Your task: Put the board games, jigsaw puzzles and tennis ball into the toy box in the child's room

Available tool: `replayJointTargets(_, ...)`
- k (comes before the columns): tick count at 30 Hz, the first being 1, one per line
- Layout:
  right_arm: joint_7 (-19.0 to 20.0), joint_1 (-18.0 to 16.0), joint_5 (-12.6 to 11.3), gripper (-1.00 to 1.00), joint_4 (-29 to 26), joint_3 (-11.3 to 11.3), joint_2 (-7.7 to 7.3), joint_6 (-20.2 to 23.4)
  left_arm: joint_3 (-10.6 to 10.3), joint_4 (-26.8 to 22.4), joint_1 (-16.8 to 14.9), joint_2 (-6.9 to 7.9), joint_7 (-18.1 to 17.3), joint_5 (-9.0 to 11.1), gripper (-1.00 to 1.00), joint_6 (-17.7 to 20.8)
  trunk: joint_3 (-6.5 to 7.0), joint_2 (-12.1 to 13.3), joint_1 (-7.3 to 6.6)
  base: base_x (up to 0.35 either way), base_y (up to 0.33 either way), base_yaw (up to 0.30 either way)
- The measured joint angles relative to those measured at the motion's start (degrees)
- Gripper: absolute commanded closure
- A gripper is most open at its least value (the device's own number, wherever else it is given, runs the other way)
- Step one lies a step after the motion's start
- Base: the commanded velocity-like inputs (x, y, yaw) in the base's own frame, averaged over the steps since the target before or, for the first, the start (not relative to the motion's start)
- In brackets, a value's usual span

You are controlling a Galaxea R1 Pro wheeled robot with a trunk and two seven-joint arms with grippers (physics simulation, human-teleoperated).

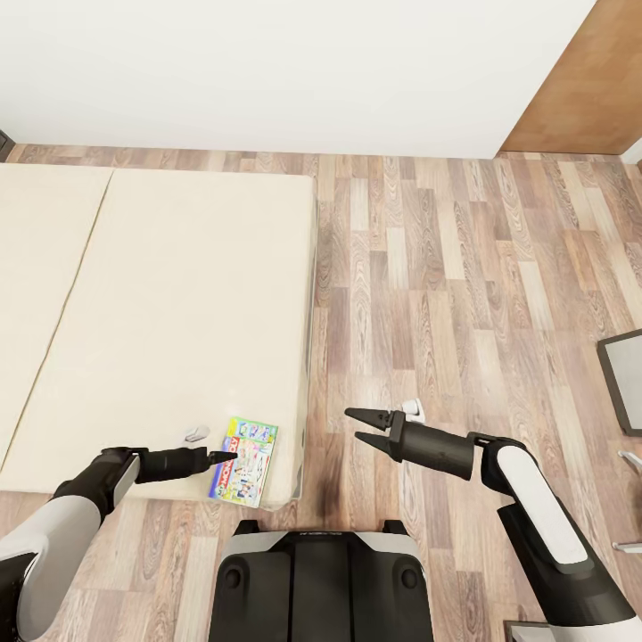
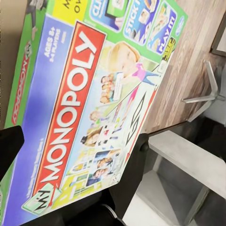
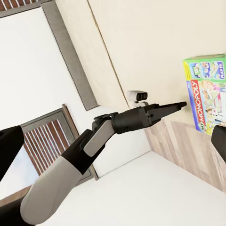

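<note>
— Location of the board game point(image 1: 244, 462)?

— Flat on the beige bed point(image 1: 160, 294), at the near corner, close beside the mattress edge and the wood floor point(image 1: 446, 294). Lid up, with "MONOPOLY" in white on a red band and a green border, readable from the left wrist.

— And the left claw point(image 1: 227, 456)?

— Reaching in low from the bed's near side, tips at the box's left edge in the head view. Open: from the wrist, two black fingers point(image 2: 10, 146) spread wide, with the printed lid point(image 2: 94, 94) between and beyond them. Contact with the box impossible to judge. From the right wrist, seen side-on as one thin black point point(image 3: 179, 105) aimed at the green box point(image 3: 207, 92).

— The right claw point(image 1: 366, 428)?

— Also open and holding nothing. Hanging over bare floorboards just off the bed's corner, well apart from the game, both fingers pointing toward the bed.

— Anything else in frame?

— White wall point(image 1: 294, 71) behind the bed, running to a brown wood panel point(image 1: 588, 89) at the far right. Dark robot base point(image 1: 321, 580) at the bottom of the head view. A grey-rimmed object point(image 1: 624, 374) cut off at the right edge, too little of it visible to name.
</note>
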Motion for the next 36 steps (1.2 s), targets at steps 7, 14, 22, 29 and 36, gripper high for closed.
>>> replayJointTargets(7,0.0,0.0,0.0,-1.0,0.0,0.0,-0.03,0.0,0.0,0.0,0.0,-0.02,0.0,0.0,-1.0,0.0,0.0,0.0,0.0,0.0,0.0,0.0)
replayJointTargets(14,0.0,0.0,0.0,-1.0,0.0,0.0,0.02,0.0,0.0,0.0,0.0,-0.2,-0.2,0.1,-1.0,0.3,0.0,0.0,0.0,0.0,0.0,0.0)
replayJointTargets(22,0.0,0.0,0.0,-1.0,0.1,0.0,-0.02,0.0,0.1,0.0,0.0,-0.52,-0.2,0.3,-1.0,2.2,0.0,0.0,0.0,0.0,0.0,0.0)
replayJointTargets(29,0.1,0.0,-0.1,-1.0,0.2,-0.1,-0.11,0.0,0.1,0.0,0.0,-0.52,-0.3,0.5,-1.0,3.8,0.0,0.0,0.0,0.0,0.0,0.0)
replayJointTargets(36,0.2,0.0,-0.1,-1.0,0.6,-1.2,-0.15,0.0,0.2,-0.1,-0.1,-0.55,-0.2,0.5,-1.0,5.0,0.0,0.0,0.0,0.0,0.0,0.0)
